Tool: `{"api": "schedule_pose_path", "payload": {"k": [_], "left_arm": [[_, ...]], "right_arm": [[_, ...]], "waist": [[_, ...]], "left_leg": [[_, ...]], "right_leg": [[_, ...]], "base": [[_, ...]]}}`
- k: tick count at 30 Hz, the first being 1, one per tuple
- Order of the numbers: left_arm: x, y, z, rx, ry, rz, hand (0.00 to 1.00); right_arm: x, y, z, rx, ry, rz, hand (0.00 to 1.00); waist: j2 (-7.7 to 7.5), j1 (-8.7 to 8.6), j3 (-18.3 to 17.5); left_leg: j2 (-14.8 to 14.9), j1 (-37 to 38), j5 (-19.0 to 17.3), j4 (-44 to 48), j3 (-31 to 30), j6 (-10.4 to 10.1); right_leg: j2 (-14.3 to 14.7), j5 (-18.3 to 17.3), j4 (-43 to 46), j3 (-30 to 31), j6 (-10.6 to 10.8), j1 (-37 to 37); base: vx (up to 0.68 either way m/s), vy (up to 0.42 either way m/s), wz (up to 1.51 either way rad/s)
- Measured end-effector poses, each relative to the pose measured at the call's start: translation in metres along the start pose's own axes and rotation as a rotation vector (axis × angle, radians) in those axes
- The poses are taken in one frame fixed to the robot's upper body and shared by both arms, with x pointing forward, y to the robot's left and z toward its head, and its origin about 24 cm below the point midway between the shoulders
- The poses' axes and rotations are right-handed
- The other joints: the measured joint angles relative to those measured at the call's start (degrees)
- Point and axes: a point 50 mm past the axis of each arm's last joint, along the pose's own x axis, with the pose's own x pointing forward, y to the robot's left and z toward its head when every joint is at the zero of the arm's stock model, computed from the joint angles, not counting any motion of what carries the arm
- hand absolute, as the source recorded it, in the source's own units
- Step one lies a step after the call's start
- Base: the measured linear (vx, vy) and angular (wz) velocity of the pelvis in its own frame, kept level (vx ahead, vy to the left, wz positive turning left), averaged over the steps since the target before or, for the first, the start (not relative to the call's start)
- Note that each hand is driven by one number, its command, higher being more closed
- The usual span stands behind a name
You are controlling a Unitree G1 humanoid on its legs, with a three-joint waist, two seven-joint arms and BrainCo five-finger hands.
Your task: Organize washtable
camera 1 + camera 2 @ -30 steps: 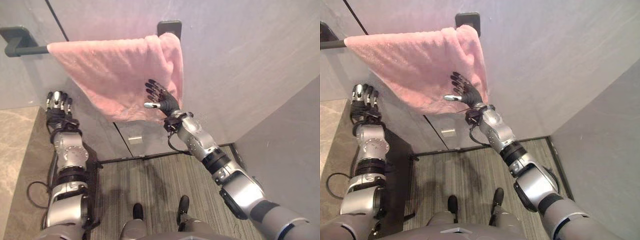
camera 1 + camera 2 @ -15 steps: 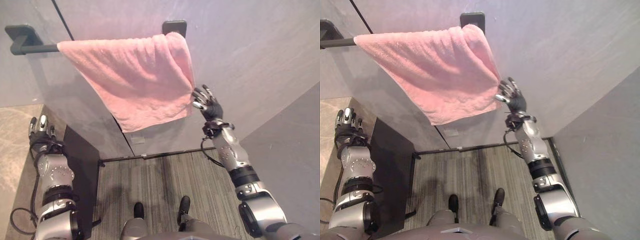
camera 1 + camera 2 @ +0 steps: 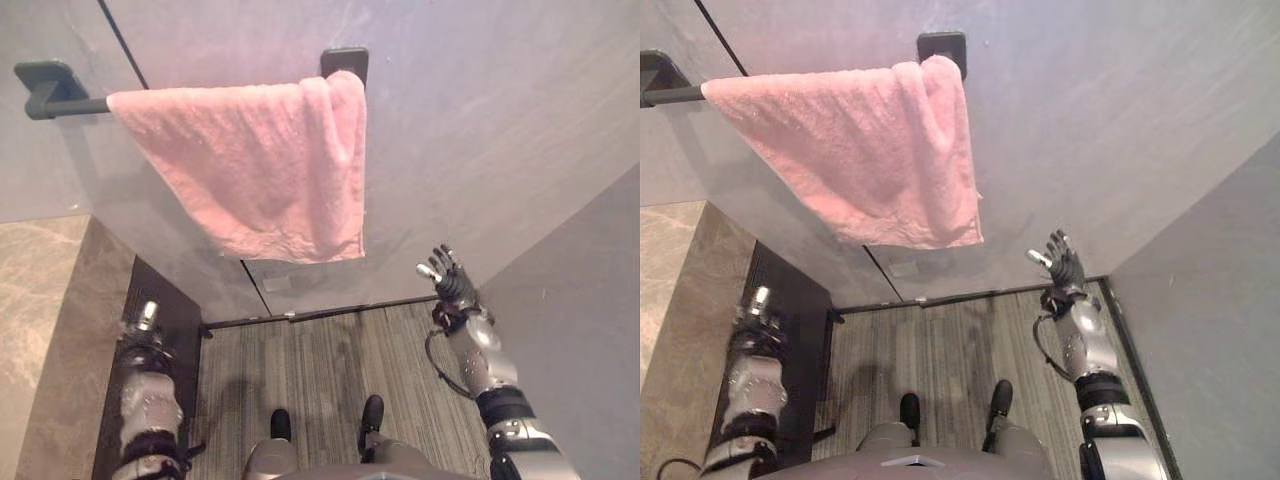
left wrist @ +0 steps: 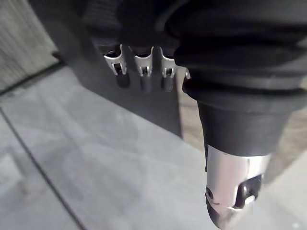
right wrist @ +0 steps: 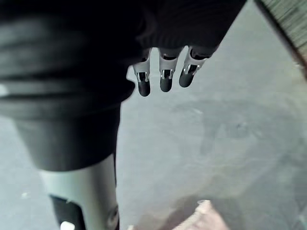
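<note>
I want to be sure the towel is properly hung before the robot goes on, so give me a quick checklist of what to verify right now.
1. Pink towel draped over the towel bar: ok.
2. Towel hangs square: not ok; its left edge slants and its right end is bunched against the bracket.
3. Right hand off the towel, fingers straight, holding nothing: ok.
4. Left hand low, apart from the towel, holding nothing: ok.
5. Other items left to tidy: cannot tell.
</note>
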Motion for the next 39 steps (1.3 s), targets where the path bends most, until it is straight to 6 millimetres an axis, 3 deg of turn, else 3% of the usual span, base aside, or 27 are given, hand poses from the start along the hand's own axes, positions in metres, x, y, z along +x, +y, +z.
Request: {"api": "schedule_pose_path", "payload": {"k": [5,8,10,13,14,17,23,26,29,32,33,34,35,36,37,39], "left_arm": [[-0.031,0.003,-0.061,0.141,0.205,-0.053,0.0],[-0.053,0.018,-0.099,0.249,0.372,-0.039,0.0],[-0.073,0.033,-0.125,0.354,0.506,-0.016,0.0],[-0.084,0.047,-0.137,0.456,0.587,0.005,0.0],[-0.088,0.054,-0.14,0.534,0.624,0.012,0.0],[-0.101,0.072,-0.147,0.54,0.706,0.09,0.0],[-0.106,0.079,-0.149,0.525,0.744,0.12,0.0],[-0.107,0.08,-0.149,0.524,0.744,0.118,0.0],[-0.099,0.07,-0.146,0.537,0.707,0.082,0.0],[-0.087,0.046,-0.14,0.507,0.612,0.014,0.0],[-0.085,0.038,-0.139,0.488,0.585,-0.002,0.0],[-0.083,0.026,-0.139,0.485,0.551,-0.039,0.0],[-0.077,0.023,-0.133,0.496,0.52,-0.06,0.0],[-0.075,0.013,-0.132,0.48,0.496,-0.081,0.0],[-0.077,0.012,-0.134,0.476,0.503,-0.082,0.0],[-0.084,0.019,-0.141,0.471,0.537,-0.056,0.0]], "right_arm": [[-0.022,-0.006,-0.053,-0.073,0.181,-0.016,0.0],[-0.043,-0.018,-0.088,-0.09,0.32,-0.053,0.0],[-0.068,-0.037,-0.119,-0.097,0.461,-0.125,0.0],[-0.096,-0.058,-0.147,-0.13,0.617,-0.21,0.0],[-0.116,-0.074,-0.159,-0.122,0.702,-0.3,0.0],[-0.145,-0.099,-0.168,-0.051,0.778,-0.493,0.0],[-0.165,-0.113,-0.171,0.017,0.789,-0.616,0.0],[-0.164,-0.115,-0.17,0.032,0.78,-0.629,0.0],[-0.147,-0.108,-0.164,-0.001,0.76,-0.581,0.0],[-0.1,-0.09,-0.143,-0.144,0.682,-0.436,0.0],[-0.083,-0.082,-0.131,-0.179,0.63,-0.39,0.0],[-0.057,-0.069,-0.112,-0.21,0.535,-0.343,0.0],[-0.052,-0.066,-0.107,-0.21,0.506,-0.338,0.0],[-0.037,-0.063,-0.092,-0.218,0.44,-0.33,0.0],[-0.029,-0.063,-0.08,-0.232,0.397,-0.324,0.0],[-0.024,-0.071,-0.066,-0.26,0.348,-0.335,0.0]], "waist": [[0.02,-0.2,-0.15],[0.13,-1.42,-0.52],[0.22,-1.94,-1.16],[0.45,-2.46,-2.02],[0.99,-2.7,-2.2],[2.08,-2.88,-2.96],[2.54,-3.34,-3.31],[2.78,-4.52,-3.01],[3.02,-4.76,-1.13],[3.77,-4.27,1.98],[4.07,-3.92,2.65],[4.54,-3.75,3.01],[3.81,-4.01,2.99],[3.95,-2.78,3.76],[4.66,-2.24,4.05],[7.22,-2.13,4.32]], "left_leg": [[-0.19,0.56,-0.57,0.06,0.79,0.46],[-0.28,1.53,-1.09,0.11,0.93,0.4],[-0.28,2.56,-1.84,0.31,1.29,0.49],[-0.28,3.06,-2.43,0.76,1.4,0.47],[-0.33,3.95,-2.61,0.72,1.65,0.49],[-0.4,5.09,-3.34,0.84,2.29,0.66],[-0.34,5.04,-3.67,1.28,1.77,0.36],[-0.24,4.44,-3.47,1.7,0.23,0.05],[0.21,0.81,-4.12,5.15,-1.97,-0.22],[0.64,-5.49,-4.2,9.26,-5.54,-0.53],[0.74,-6.97,-2.69,9.34,-6.4,-1.08],[0.29,-10.35,2.06,6.99,-9.08,-3.84],[-0.2,-10.92,2.84,6.0,-7.61,-4.62],[2.01,-14.38,-3.47,18.54,1.86,-0.16],[4.7,-16.22,-8.92,30.34,7.48,2.35],[9.36,-14.47,-12.6,39.8,14.39,2.71]], "right_leg": [[-0.13,-0.02,0.21,0.71,0.06,0.16],[-0.13,-0.38,0.32,1.25,0.56,0.89],[-0.09,-0.73,0.32,1.64,0.86,1.8],[-0.13,-0.9,0.32,1.75,1.0,2.45],[-0.2,-0.9,0.33,1.98,0.99,3.15],[-0.22,-1.47,0.07,2.65,1.39,4.02],[-0.29,-2.01,0.03,2.08,0.64,4.5],[-0.45,-2.17,0.32,0.34,0.41,5.04],[-0.61,-2.29,0.36,-2.17,0.22,4.78],[-0.63,-2.2,0.4,-5.92,0.1,2.68],[-0.33,-1.87,0.85,-6.96,-0.41,1.47],[-0.41,-2.88,2.84,-9.24,-2.7,-1.63],[-1.68,-2.75,2.94,-10.48,-4.16,-2.67],[-2.88,-3.24,5.55,-13.83,-5.22,-4.89],[-3.01,-3.7,7.67,-15.43,-5.83,-5.8],[-3.1,-6.16,12.22,-19.8,-7.34,-5.96]], "base": [[0.06,0.011,-0.07],[0.07,0.01,-0.1],[0.06,0.013,-0.09],[0.04,0.011,-0.04],[0.02,0.012,-0.06],[0.0,0.02,-0.12],[-0.03,-0.002,0.04],[-0.02,-0.016,0.28],[-0.08,-0.022,0.4],[-0.13,-0.036,0.56],[-0.15,-0.115,0.89],[-0.12,-0.112,1.13],[0.18,-0.041,1.4],[0.58,0.085,1.09],[0.84,0.148,0.99],[0.43,0.088,1.22]]}}
